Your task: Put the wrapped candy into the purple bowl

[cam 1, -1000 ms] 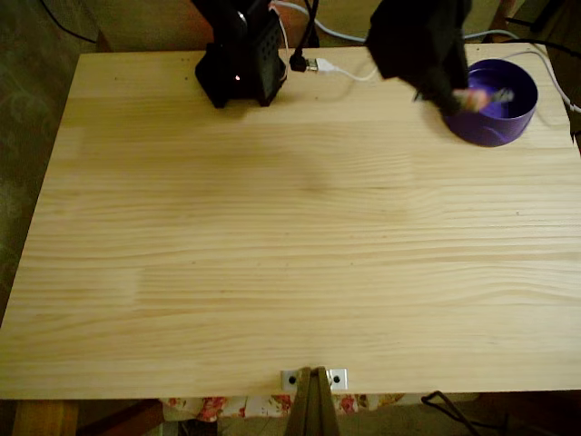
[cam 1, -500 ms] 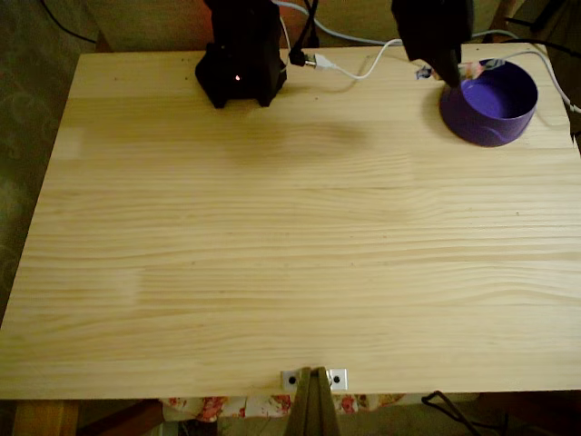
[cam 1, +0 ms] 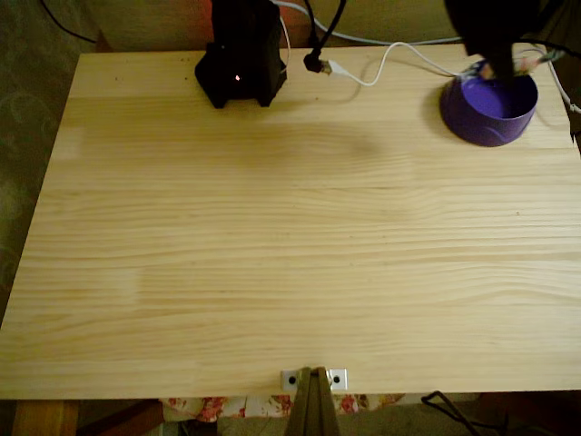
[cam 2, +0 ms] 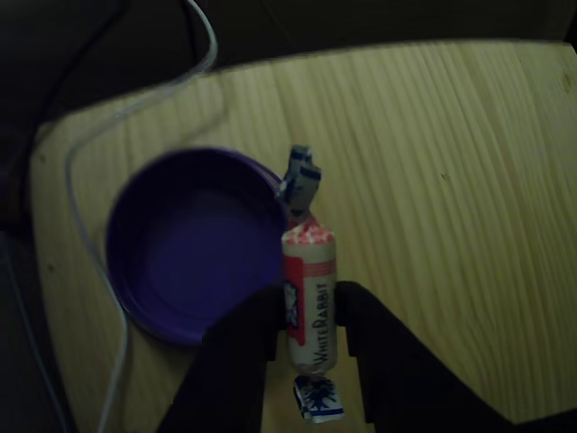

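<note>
Since half a second earlier, the black two-finger gripper [cam 1: 497, 71] had shifted rightward in the fixed view, from the left rim of the round, deep purple plastic bowl [cam 1: 486, 123] to above its far rim. The bowl itself had stayed at the far right corner of the pale wooden table [cam 1: 272, 236].

In the other view the gripper [cam 2: 311, 316] was clamped on the small cylindrical wrapped candy [cam 2: 310, 311], white with red marking and twisted bluish ends. The candy was held lengthwise between the two fingers, one twisted end reaching the bowl's [cam 2: 180, 253] right rim, the other sticking out toward the camera. Its body hung just beside the bowl, over bare wood. A thin white cable [cam 2: 86, 194] curved round the bowl's left side.
</note>
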### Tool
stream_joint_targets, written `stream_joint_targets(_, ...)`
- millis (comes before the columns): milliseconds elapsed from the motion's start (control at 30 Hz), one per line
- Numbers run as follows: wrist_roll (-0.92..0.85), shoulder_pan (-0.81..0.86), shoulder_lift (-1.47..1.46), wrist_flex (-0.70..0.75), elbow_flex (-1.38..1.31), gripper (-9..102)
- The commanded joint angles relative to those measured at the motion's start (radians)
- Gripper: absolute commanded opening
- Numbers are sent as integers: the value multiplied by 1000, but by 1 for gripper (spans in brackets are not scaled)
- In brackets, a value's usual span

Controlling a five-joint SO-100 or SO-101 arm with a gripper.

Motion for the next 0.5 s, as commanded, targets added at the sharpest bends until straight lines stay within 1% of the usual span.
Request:
stream_joint_targets(0,23,-58,-8,-32,-138,0)
stream_joint_targets(233,38,-118,-127,-49,-241,0)
stream_joint_targets(467,43,-132,-189,-63,-301,1)
